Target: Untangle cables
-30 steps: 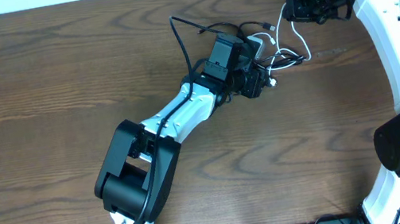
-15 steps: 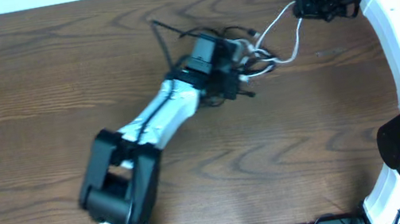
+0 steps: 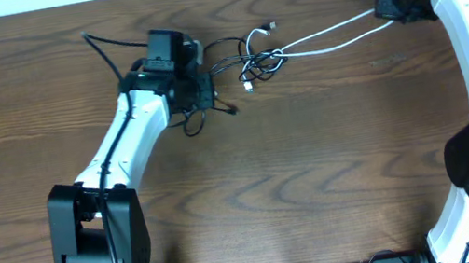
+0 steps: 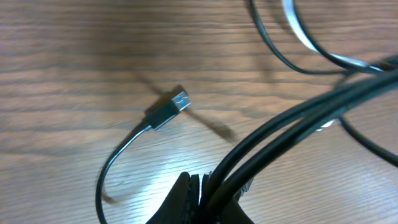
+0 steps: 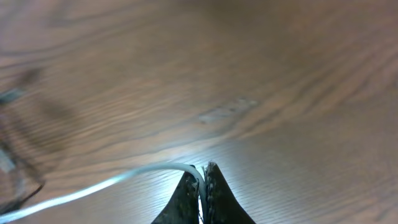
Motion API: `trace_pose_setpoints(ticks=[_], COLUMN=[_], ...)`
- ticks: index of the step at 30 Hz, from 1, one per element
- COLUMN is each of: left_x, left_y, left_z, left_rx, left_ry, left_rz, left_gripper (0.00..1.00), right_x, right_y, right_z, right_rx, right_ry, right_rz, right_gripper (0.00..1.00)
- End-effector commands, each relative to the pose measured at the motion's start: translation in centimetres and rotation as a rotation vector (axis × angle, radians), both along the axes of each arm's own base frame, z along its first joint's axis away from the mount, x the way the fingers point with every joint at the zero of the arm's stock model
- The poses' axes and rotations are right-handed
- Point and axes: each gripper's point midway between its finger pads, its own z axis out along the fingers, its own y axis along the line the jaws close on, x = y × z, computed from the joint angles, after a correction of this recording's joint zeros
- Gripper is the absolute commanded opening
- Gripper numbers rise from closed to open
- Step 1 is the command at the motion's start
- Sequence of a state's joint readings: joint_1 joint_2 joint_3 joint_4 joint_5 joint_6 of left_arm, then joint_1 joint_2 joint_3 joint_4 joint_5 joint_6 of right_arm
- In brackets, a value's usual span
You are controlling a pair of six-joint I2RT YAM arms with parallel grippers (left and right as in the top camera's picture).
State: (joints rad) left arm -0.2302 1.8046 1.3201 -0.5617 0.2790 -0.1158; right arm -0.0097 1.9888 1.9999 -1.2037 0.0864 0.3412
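Thin white cord (image 3: 332, 34) taut over far right of brown wooden table (image 3: 318, 184), pinched by right gripper (image 5: 202, 177); thin black cord (image 4: 292, 121) clamped by left gripper (image 4: 200, 186); knot (image 3: 261, 59) between. Both probably light, limp, slippery: grasp beside knot

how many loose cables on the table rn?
2. The thin white cord stretches from the right hand, upper right, to the central tangle. The thin black cord is pinched in the left hand and loops into that tangle. Overlap there could hide more.
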Motion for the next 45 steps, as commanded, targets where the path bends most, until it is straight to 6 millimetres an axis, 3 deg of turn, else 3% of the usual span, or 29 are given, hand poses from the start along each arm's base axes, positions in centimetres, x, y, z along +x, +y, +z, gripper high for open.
trace_pose_setpoints(ticks=[1, 5, 11, 20, 25, 29, 33, 39, 42, 45], left_x=[0.8, 1.0, 1.1, 1.2, 1.2, 1.2, 0.9, 0.3, 0.0, -0.2], left_y=[3.4, 4.5, 5.3, 5.7, 5.7, 5.7, 4.3, 2.5, 1.3, 0.6], left_z=[0.0, -0.1, -0.2, -0.2, -0.2, -0.2, -0.1, 0.0, 0.4, 1.4], left_rx=[0.047, 0.049, 0.083, 0.113, 0.113, 0.111, 0.072, 0.046, 0.029, 0.021], left_ry=[-0.001, 0.001, -0.005, -0.010, -0.011, -0.010, -0.010, -0.008, -0.014, -0.037], left_rz=[0.093, 0.116, 0.125, 0.124, 0.123, 0.122, 0.055, -0.008, -0.036, -0.053], left_gripper=[0.07, 0.07, 0.07, 0.07, 0.07, 0.07, 0.09, 0.39, 0.61, 0.73], right_x=[-0.6, -1.6, -2.8, -4.4, -4.6, -3.8, -2.4, -0.1, 0.8, 1.3], right_y=[-6.1, -8.6, -10.6, -14.5, -14.8, -12.7, -8.8, -1.9, 1.6, 4.6], right_z=[-2.9, -6.0, -9.1, -9.7, -9.7, -9.6, -9.3, -8.3, -7.5, -7.0], right_rx=[-0.093, -0.077, 0.009, 0.064, 0.171, 0.209, 0.277, 0.407, 0.467, 0.507], right_ry=[0.085, 0.181, 0.268, 0.282, 0.266, 0.259, 0.227, 0.144, 0.101, 0.075], right_rz=[-0.155, -0.209, -0.257, -0.373, -0.367, -0.233, -0.039, 0.202, 0.311, 0.376], right_gripper=[0.01, 0.01, 0.01, 0.04, 0.01, 0.01, 0.09, 0.40, 0.46, 0.49])
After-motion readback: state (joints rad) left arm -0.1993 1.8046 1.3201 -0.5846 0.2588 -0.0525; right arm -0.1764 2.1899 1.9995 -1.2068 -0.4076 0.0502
